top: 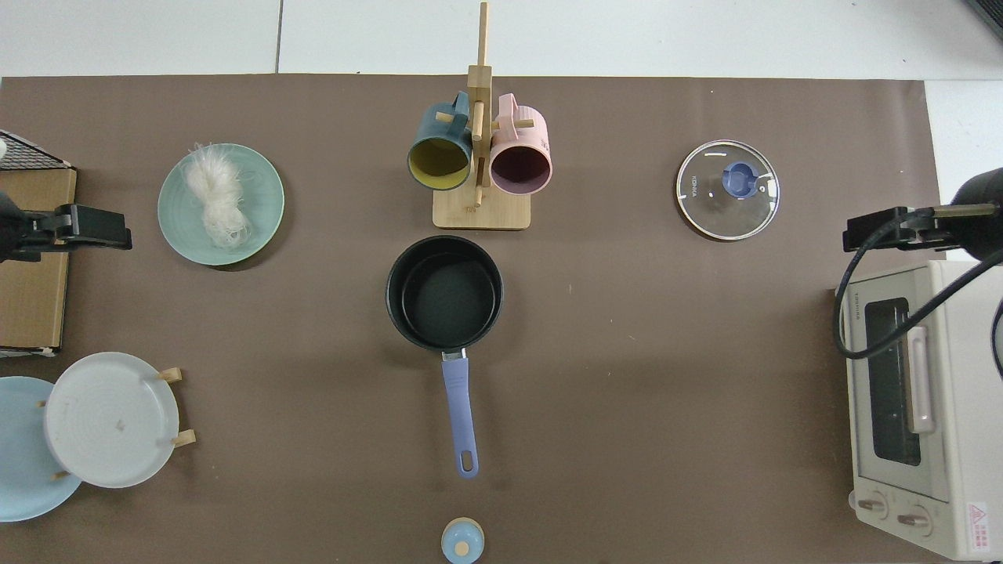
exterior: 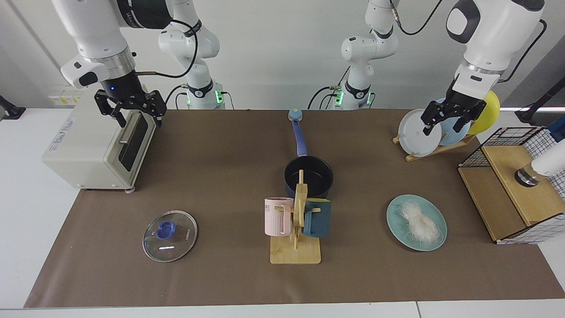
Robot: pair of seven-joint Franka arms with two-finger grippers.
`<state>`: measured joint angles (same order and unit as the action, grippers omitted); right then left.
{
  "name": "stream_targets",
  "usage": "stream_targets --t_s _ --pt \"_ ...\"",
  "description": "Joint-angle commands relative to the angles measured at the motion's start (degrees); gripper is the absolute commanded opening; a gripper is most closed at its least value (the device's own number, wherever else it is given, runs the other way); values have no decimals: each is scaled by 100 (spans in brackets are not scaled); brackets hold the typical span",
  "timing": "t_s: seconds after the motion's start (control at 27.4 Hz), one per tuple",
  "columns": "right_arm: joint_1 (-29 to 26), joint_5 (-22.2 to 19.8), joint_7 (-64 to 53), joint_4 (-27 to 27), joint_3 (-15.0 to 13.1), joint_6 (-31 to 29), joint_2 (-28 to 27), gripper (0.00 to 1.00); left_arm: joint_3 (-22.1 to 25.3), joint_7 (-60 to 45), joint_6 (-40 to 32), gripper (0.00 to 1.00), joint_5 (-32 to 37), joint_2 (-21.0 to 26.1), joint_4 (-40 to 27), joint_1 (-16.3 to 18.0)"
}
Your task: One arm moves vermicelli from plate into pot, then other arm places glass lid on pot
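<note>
1. Mug stand at the worktop's near edge, pot just behind it.
2. Glass lid lying flat.
3. Plate bearing vermicelli.
4. Right hand, fingers spread, above toaster oven.
5. Left hand, fingers apart, before plate rack.

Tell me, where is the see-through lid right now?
The glass lid lies flat on the brown mat at the facing view's lower left, in front of the toaster oven and apart from the pot.
</note>
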<state>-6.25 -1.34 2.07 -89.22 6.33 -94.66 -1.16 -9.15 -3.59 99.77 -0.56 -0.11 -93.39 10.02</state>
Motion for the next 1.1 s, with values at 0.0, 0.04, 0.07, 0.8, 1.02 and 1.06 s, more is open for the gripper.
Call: stream_targets --t_s 0.0,0.04,0.07,0.8,1.02,1.06 --pt "-105 72 -57 1 53 79 63 99 36 -19 -54 100 -111 -147 -170 -18" --pt "-122 72 -57 1 53 79 63 99 36 -36 -115 100 -111 -148 -179 -18" --pt "-140 72 -57 1 53 70 54 99 28 -45 -220 100 -111 -148 -179 -26" --pt "53 64 -22 772 105 210 -594 99 -96 429 -125 100 38 282 83 -88" --pt "185 20 136 1880 61 448 -1685 99 -95 185 183 100 433 1599 1006 -140" --pt "185 20 136 2030 61 422 -1851 99 -87 53 401 100 512 1723 1016 -167"
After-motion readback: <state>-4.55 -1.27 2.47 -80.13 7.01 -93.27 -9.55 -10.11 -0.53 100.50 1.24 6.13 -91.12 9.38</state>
